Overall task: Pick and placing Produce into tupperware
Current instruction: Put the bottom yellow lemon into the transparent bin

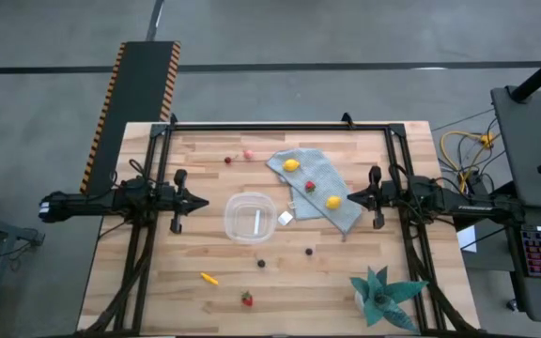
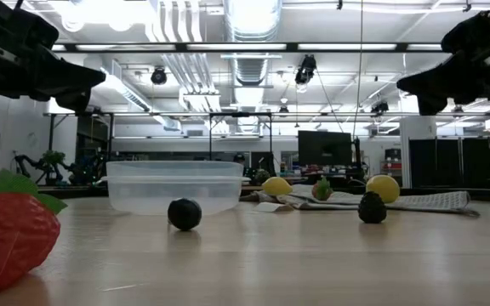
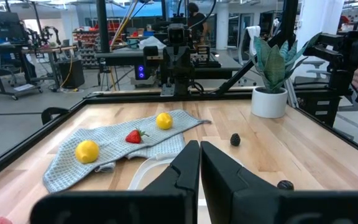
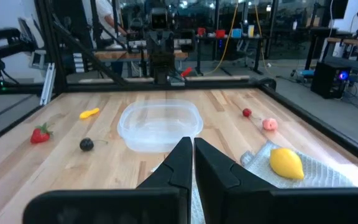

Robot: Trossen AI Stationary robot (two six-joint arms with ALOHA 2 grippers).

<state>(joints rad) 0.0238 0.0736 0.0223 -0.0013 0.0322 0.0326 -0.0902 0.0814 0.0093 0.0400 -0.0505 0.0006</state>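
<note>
**A:** How far along does this look to you?

**B:** Not started, I'd judge. The tupperware [image 1: 250, 217] sits at the middle of the counter [image 1: 158, 300] with no produce in it. In the high view a pale strip shows inside it, but I can't tell whether that is a reflection or something on its floor.

**A:** So everything is still outside. Take me left to right.

**B:** The left pincer [image 1: 202, 201] hangs over the counter just left of the tupperware, its fingers closed on nothing. Below it, near the front, lie an orange carrot-like piece [image 1: 210, 278] and a strawberry [image 1: 247, 299]. At the back, a small red berry [image 1: 228, 160] and a pinkish piece [image 1: 249, 155]. Just in front of the tupperware, two dark round ones: [image 1: 261, 264] and [image 1: 310, 251].

**A:** And on the cloth?

**B:** The grey-blue cloth [image 1: 332, 178] carries a lemon [image 1: 291, 165], a red berry [image 1: 310, 186] and a second lemon [image 1: 333, 202]. A white tag [image 1: 285, 218] lies between the cloth and the tupperware.

**A:** The other arm?

**B:** The right pincer [image 1: 350, 198] hovers over the cloth's right edge, beside the second lemon, also closed and empty. A teal potted plant [image 1: 383, 296] stands at the front right corner.

**A:** So nine pieces left to move.

**B:** That is my count; all of the picking remains.
</note>
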